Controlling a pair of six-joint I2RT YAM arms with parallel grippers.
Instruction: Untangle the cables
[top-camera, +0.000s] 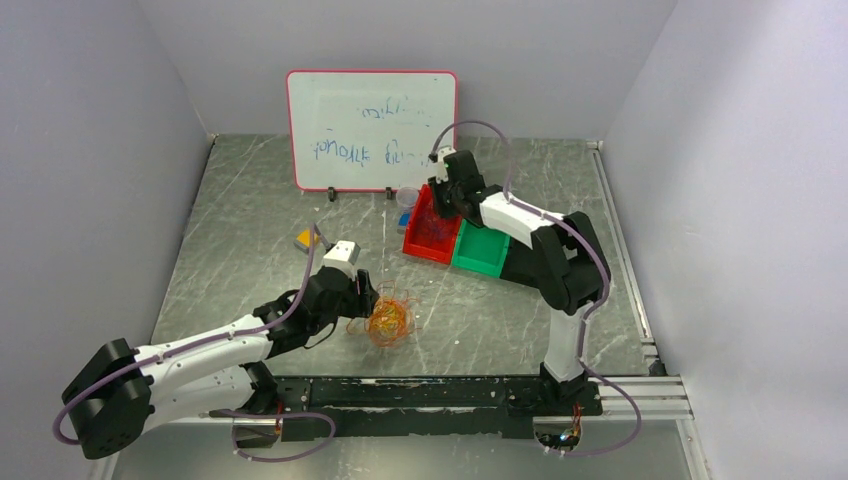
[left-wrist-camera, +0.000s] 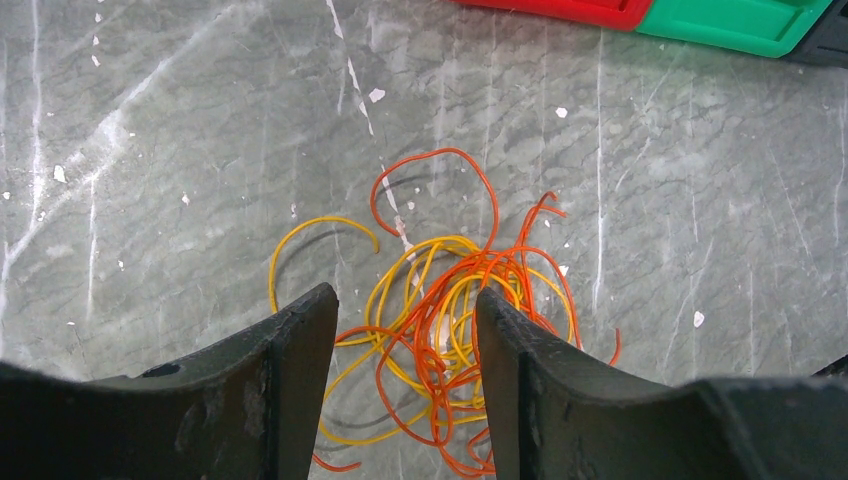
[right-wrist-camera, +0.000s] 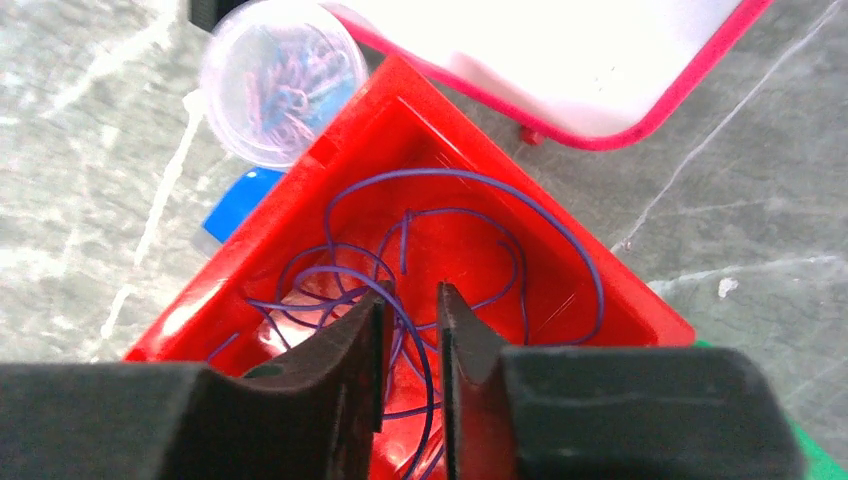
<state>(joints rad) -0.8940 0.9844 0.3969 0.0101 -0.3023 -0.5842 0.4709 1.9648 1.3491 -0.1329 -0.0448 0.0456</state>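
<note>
- Left fingers (left-wrist-camera: 312, 325) stand well open above the grey marble-patterned worktop (top-camera: 250, 200), over the left edge of the cables (left-wrist-camera: 440, 330), a loose tangle of orange and yellow strands
- Several of those strands lie on the worktop below, seen through the gap between the two dark fingers; whether either finger presses on them cannot be told, and nothing is clamped
- From the top view the tangle (top-camera: 388, 320) lies on the worktop's near-left part, right at the tip of the left arm, well apart from the bins
- Right fingers (right-wrist-camera: 365, 335) hang over the red bin (right-wrist-camera: 450, 130) at the far centre, drawn almost together with only a narrow slit between them
- Thin purple cables (right-wrist-camera: 450, 172) loop loosely inside that bin; one strand crosses below the slit, and it does not look pinched
- A green bin (top-camera: 480, 250) sits against the red one's right side
- A clear round tub of paper clips (right-wrist-camera: 280, 80) and a blue object (right-wrist-camera: 240, 200) sit just outside the red bin, with a pink-framed whiteboard (top-camera: 370, 125) propped behind
</note>
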